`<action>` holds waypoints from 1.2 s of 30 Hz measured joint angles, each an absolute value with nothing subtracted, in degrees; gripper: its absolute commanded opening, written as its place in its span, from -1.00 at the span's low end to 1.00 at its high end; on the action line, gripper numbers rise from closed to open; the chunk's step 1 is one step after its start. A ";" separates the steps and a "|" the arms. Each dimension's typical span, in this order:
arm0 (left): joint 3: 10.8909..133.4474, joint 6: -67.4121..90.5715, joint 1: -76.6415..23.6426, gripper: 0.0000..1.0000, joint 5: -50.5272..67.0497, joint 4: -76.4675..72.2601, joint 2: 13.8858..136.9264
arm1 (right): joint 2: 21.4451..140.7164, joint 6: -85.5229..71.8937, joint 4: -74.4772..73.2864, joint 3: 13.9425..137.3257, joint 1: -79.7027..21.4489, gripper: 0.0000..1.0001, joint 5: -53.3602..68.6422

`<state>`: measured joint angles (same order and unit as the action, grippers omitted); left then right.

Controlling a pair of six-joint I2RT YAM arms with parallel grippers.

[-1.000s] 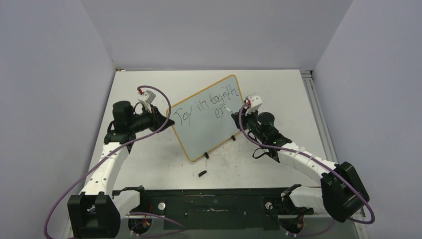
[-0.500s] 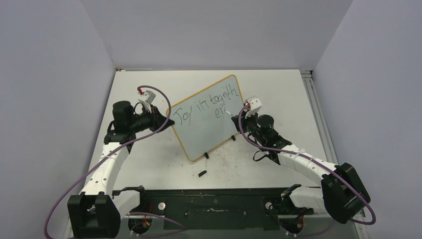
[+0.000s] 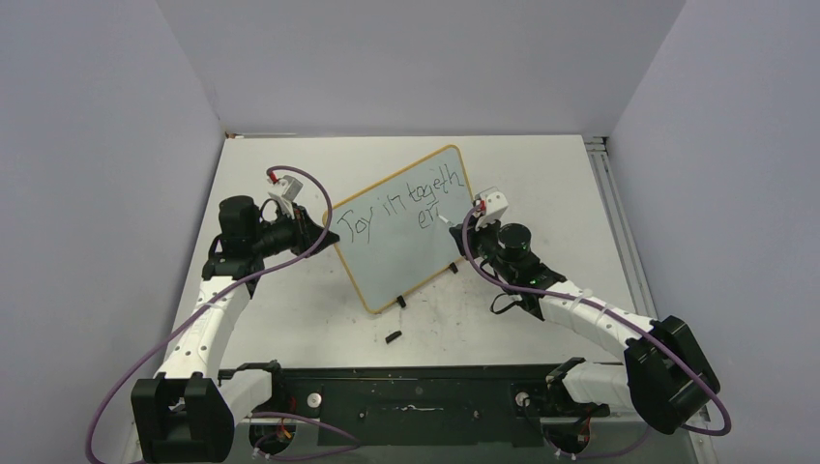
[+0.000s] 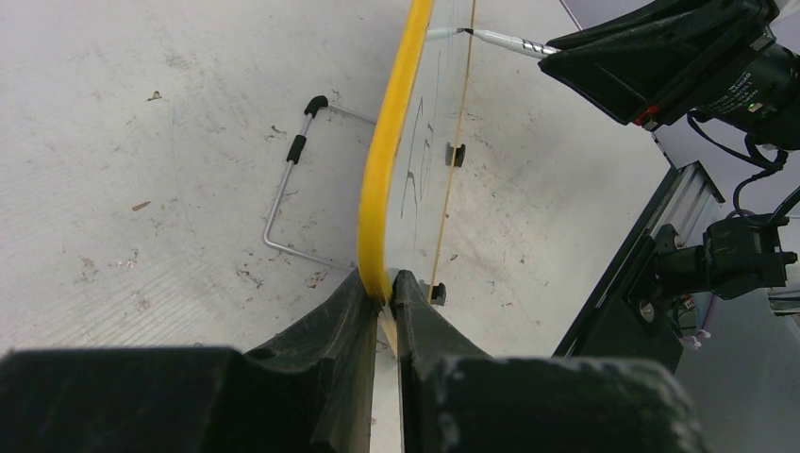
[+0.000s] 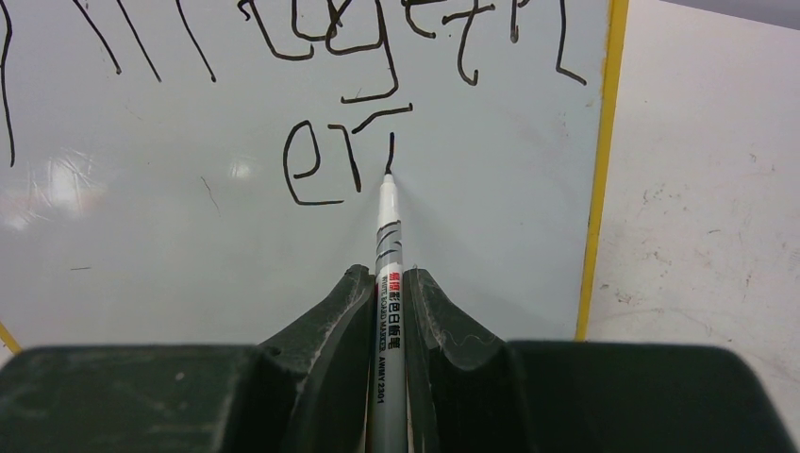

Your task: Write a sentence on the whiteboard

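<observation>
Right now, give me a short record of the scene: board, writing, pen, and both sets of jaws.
board: whiteboard, propped upright on its feet
writing: sentence, "Joy in togeth", then "er" below
pen: marker, tip on the whiteboard just after "er"
left jaws: shut on the whiteboard's yellow edge
right jaws: shut on the marker

Right wrist view chops the sentence (image 5: 368, 96) off at its top and left edges, and the back end of the marker (image 5: 389, 245) vanishes between the right gripper (image 5: 389, 278) fingers. The small black bit (image 3: 392, 337) toward the table (image 3: 290, 319) near edge is most likely the marker's cap.
</observation>
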<state>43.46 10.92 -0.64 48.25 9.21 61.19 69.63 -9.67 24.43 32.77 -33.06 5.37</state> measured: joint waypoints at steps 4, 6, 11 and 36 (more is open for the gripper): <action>43.46 10.94 -0.64 -1.00 48.25 9.21 61.19 | 69.65 -9.67 24.64 32.77 -33.06 -0.89 5.08; 43.46 10.92 -0.64 -1.00 48.27 9.21 61.19 | 69.65 -9.67 24.93 32.77 -33.06 -0.89 4.80; 43.46 10.92 -0.64 -1.00 48.27 9.21 61.19 | 69.65 -9.65 25.54 32.80 -33.06 -0.89 4.19; 43.46 10.94 -0.64 -1.00 48.27 9.21 61.19 | 70.72 -9.65 27.44 33.76 -33.06 -0.89 2.70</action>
<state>43.46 10.94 -0.64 48.27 9.21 61.19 70.72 -9.65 27.44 33.76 -33.06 2.70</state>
